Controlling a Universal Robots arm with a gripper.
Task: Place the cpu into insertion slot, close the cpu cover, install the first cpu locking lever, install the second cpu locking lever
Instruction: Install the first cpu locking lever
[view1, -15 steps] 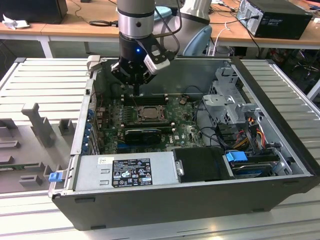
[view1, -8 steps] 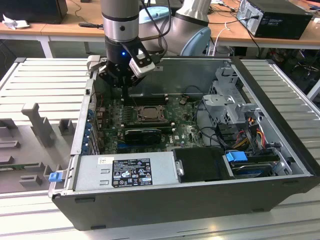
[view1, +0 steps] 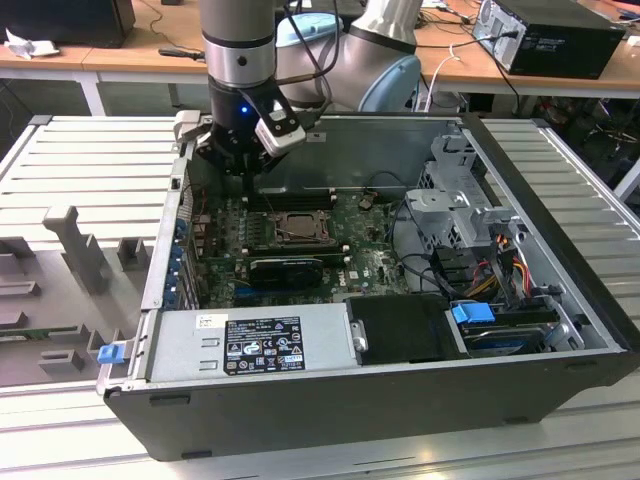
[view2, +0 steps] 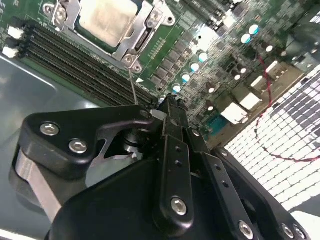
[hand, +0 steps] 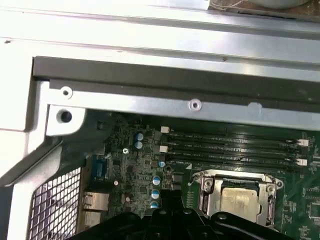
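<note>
Exterior view: gripper is hovering at 11 o'clock of the insertion slot. Second wrist view: fingers are sitting closed together, holding nothing; cpu is lying seated under the cpu cover (frame down). First wrist view: cpu is sitting in the socket, at 6 o'clock of the memory slots.

My gripper shows its fingertips pressed close in the second wrist view, but my own black housing covers whatever lies directly beneath them. In the same view the cpu and the cpu cover around it run off the picture's edge, so part of the socket goes unseen. In the first wrist view the cover is cut off too, with my dark fingers masking the board beside it. In the exterior view my fingers show below the wrist, dark against the dark case, and the socket's locking levers are too small to tell apart.
</note>
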